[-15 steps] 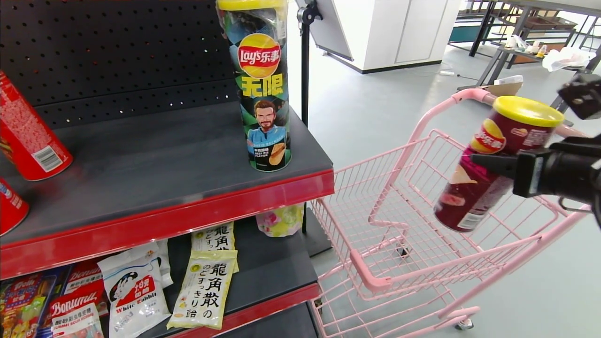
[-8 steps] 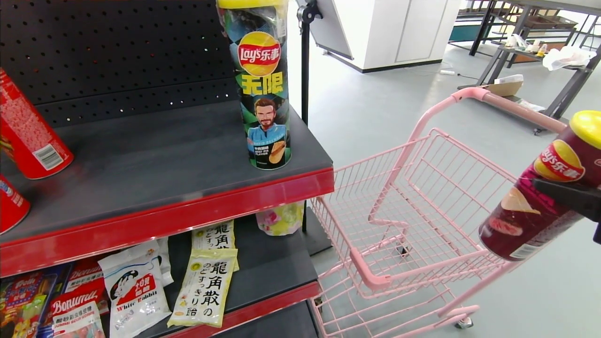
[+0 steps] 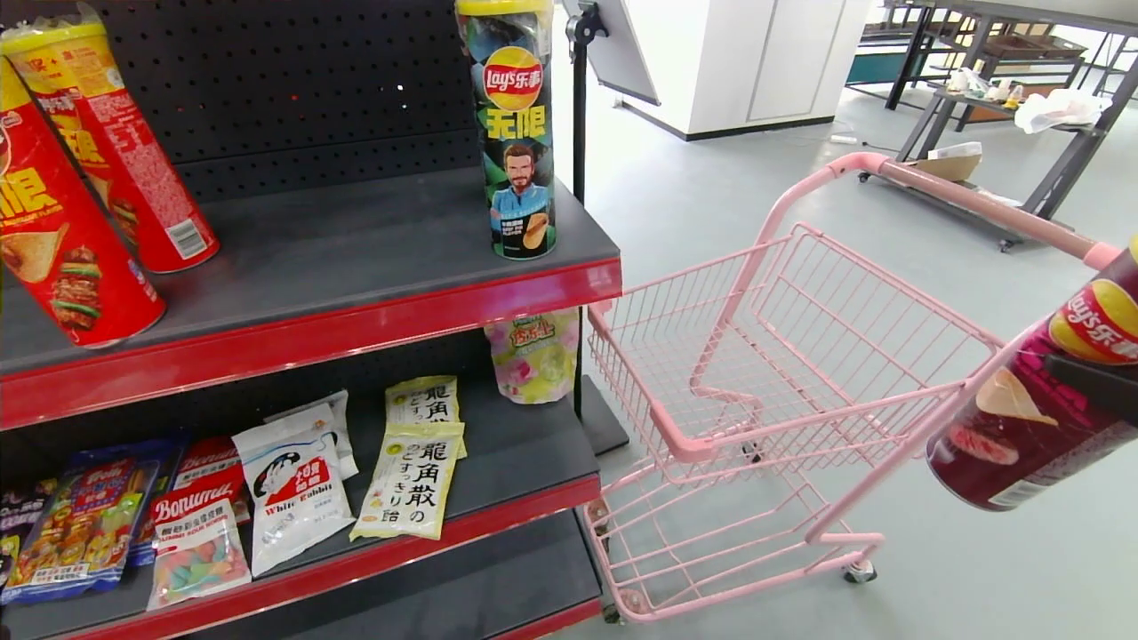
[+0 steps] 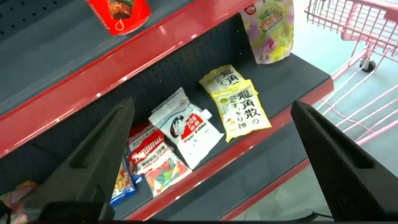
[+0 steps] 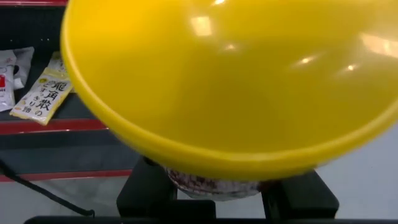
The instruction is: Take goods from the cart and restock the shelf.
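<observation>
Fingers (image 3: 1095, 382) of right gripper (image 5: 227, 196) being pressed on maroon chip can (image 3: 1013, 436), tilted, beside cart (image 3: 800, 293), well apart from shelf (image 3: 356, 240). Left gripper (image 4: 211, 106) being held spread, empty. Judged: can needing to be righted, carried over red lip (image 3: 356, 320), set on bare stretch beside green can (image 3: 520, 151).

Left end effector (image 4: 212, 106) spread wide, right end effector (image 5: 222, 188) gripping can (image 3: 1013, 444)

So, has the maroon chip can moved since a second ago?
Yes. Against the pink cart, the maroon chip can has gone from over the basket to outside its handle end, toward the robot's right.
</observation>
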Tool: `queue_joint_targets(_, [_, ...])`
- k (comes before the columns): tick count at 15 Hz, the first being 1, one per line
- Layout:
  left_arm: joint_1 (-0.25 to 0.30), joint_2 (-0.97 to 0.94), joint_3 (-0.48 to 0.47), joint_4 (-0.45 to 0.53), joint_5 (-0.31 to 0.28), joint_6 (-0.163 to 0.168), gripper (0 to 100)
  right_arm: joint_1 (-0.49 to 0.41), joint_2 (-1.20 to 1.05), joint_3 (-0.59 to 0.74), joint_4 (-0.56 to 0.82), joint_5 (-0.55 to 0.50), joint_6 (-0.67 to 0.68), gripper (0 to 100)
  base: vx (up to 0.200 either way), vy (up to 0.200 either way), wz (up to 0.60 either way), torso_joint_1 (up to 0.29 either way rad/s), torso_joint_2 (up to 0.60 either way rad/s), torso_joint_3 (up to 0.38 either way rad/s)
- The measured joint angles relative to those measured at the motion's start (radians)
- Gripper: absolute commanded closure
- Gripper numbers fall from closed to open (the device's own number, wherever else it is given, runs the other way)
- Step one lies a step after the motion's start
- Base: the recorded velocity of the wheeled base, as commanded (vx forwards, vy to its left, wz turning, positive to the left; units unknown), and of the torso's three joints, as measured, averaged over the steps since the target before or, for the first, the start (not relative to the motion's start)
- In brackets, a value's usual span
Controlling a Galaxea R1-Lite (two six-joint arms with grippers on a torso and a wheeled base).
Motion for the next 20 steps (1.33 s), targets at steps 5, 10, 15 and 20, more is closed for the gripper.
queue_joint_targets(5, [-0.002, -0.015, 0.001, -0.003, -0.003, 0.006, 0, 0.0, -0.002, 0.006, -0.001, 0.0, -0.012, 100, 0.0, 0.0, 0.0, 0.16, -0.46, -0.309])
queue_joint_targets(10, [-0.002, -0.015, 0.001, -0.005, -0.003, 0.007, 0, 0.001, 0.008, 0.007, -0.003, 0.004, -0.036, 100, 0.0, 0.0, 0.0, 0.214, -0.59, -0.368])
queue_joint_targets(15, [-0.002, -0.011, -0.004, -0.009, -0.003, 0.008, 0, 0.001, 0.023, 0.004, -0.007, 0.004, -0.038, 100, 0.0, 0.0, 0.0, 0.164, -0.41, -0.249])
queue_joint_targets(20, [-0.002, -0.01, -0.005, -0.007, -0.004, 0.008, 0, 0.0, 0.03, 0.019, -0.01, -0.001, -0.051, 100, 0.0, 0.0, 0.48, 0.011, -0.02, -0.013])
